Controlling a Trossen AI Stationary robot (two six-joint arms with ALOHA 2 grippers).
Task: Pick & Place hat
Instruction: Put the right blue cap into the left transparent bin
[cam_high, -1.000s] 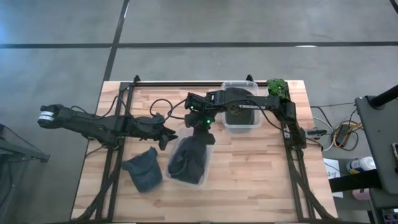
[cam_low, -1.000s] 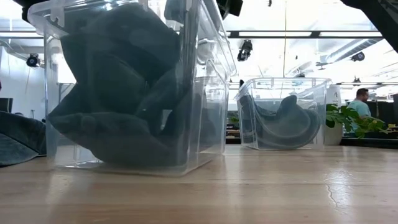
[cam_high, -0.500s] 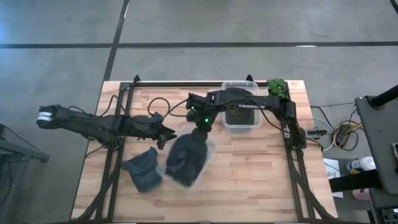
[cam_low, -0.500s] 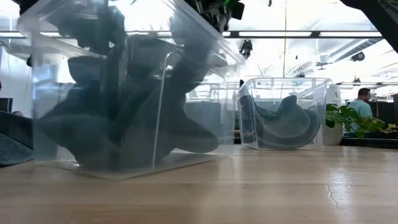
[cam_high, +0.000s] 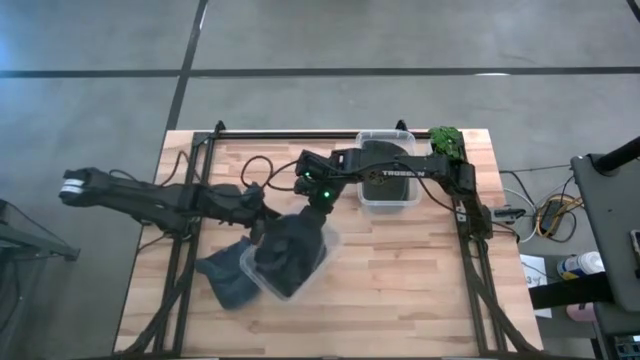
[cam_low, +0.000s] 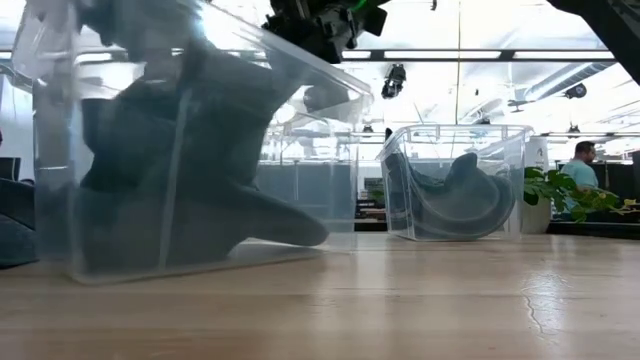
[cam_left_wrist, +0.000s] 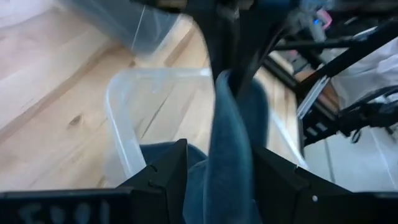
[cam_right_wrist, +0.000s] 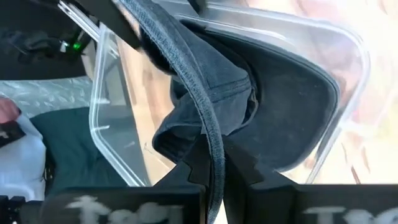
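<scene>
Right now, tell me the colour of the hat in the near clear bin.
Dark blue-grey, like denim. The hat shows best in the right wrist view.

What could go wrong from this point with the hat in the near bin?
1. The right gripper is shut on the hat inside the bin; lifting could drag the bin along instead of freeing the hat.
2. The bin overlaps the loose hat beside it, so it may ride up or tip.
3. The left gripper sits close at the same hat; the arms could collide.
</scene>
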